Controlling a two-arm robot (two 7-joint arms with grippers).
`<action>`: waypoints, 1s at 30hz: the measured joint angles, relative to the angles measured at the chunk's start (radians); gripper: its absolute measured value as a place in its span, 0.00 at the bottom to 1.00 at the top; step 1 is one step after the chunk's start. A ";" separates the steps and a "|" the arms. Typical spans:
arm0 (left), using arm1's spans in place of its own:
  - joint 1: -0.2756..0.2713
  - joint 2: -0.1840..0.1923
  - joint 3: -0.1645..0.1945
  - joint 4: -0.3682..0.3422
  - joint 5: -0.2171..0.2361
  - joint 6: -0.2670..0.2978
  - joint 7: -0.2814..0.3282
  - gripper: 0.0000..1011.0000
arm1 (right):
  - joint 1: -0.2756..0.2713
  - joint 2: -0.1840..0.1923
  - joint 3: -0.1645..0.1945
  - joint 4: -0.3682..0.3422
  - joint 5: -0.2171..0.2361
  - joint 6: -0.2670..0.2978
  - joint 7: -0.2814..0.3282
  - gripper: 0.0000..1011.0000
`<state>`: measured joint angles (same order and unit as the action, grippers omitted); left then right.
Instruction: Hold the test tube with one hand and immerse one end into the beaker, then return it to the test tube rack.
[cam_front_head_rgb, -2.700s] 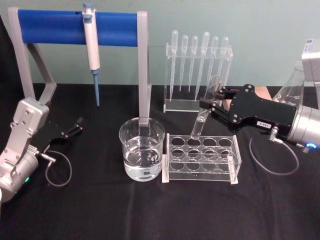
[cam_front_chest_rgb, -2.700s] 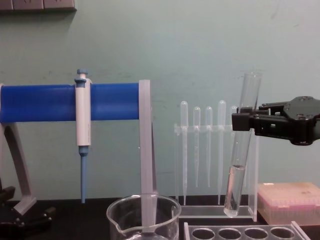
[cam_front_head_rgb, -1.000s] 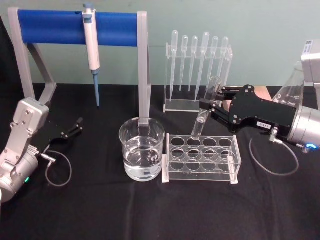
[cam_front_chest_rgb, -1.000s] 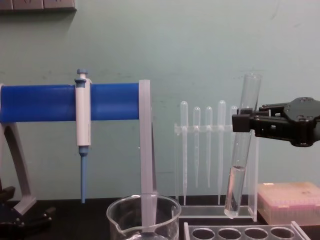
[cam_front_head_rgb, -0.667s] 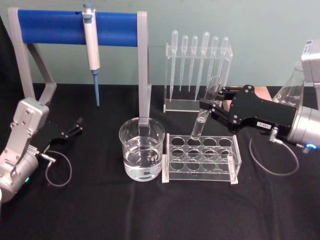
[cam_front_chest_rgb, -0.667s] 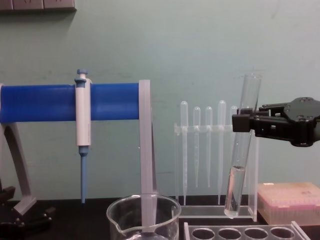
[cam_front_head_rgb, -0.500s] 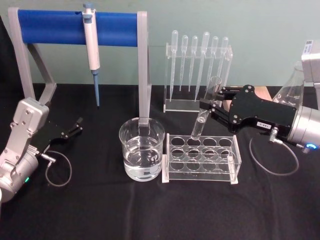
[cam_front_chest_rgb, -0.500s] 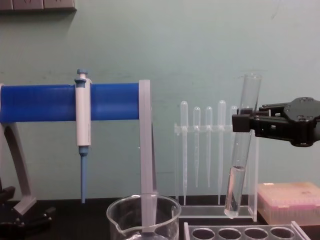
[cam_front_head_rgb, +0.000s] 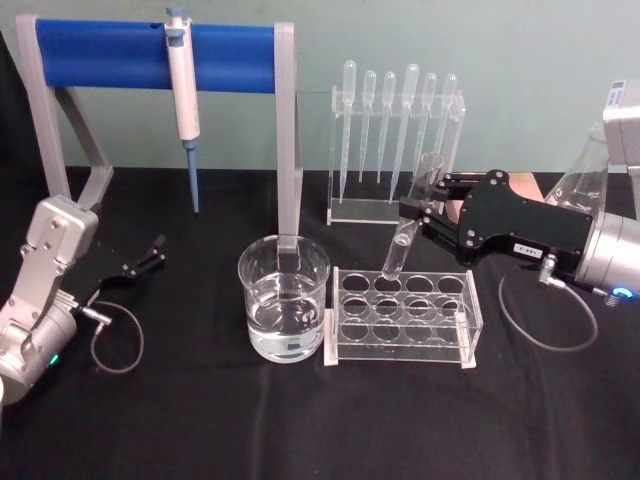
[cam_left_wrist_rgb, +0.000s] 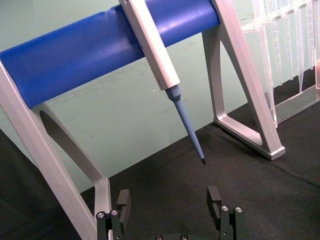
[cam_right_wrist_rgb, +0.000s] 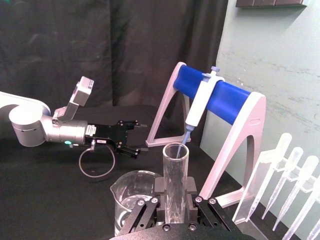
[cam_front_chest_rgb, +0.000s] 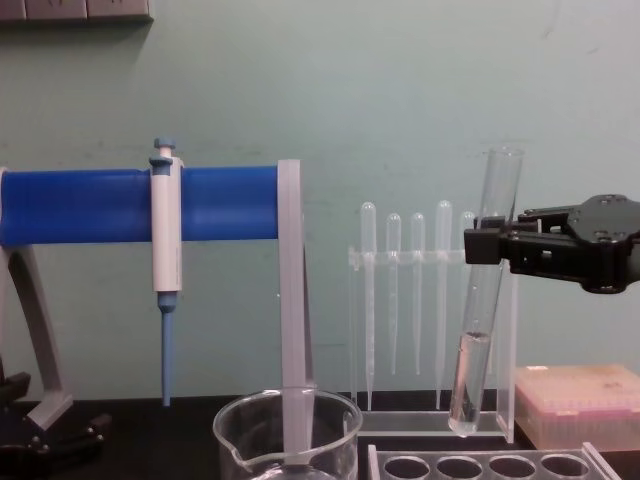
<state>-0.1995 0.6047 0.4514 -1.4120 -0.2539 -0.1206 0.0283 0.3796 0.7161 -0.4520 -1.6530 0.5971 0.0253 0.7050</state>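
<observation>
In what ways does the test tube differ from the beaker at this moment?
The test tube is narrow and long; the beaker is wide and short. The test tube hangs tilted in the air, clamped by the right gripper above the rack; the beaker stands upright on the black table, left of the rack. Both are clear glass and hold some clear liquid. The left gripper rests idle at left.

Jaws of the right gripper hide a band of the test tube; below-left of them, the beaker is cut off at the chest view's edge.
</observation>
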 joint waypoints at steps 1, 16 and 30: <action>0.000 0.000 0.000 0.000 0.000 0.000 0.000 0.99 | 0.000 0.000 0.000 0.000 0.000 0.000 0.000 0.23; 0.000 0.000 0.000 0.000 0.000 0.000 0.000 0.99 | 0.000 0.000 0.000 0.000 0.000 0.000 0.000 0.23; 0.000 0.000 0.000 0.000 0.000 0.000 0.000 0.99 | 0.000 0.000 0.000 0.000 0.000 0.000 0.000 0.23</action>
<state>-0.1995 0.6047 0.4514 -1.4119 -0.2539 -0.1205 0.0283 0.3796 0.7160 -0.4521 -1.6530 0.5972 0.0253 0.7051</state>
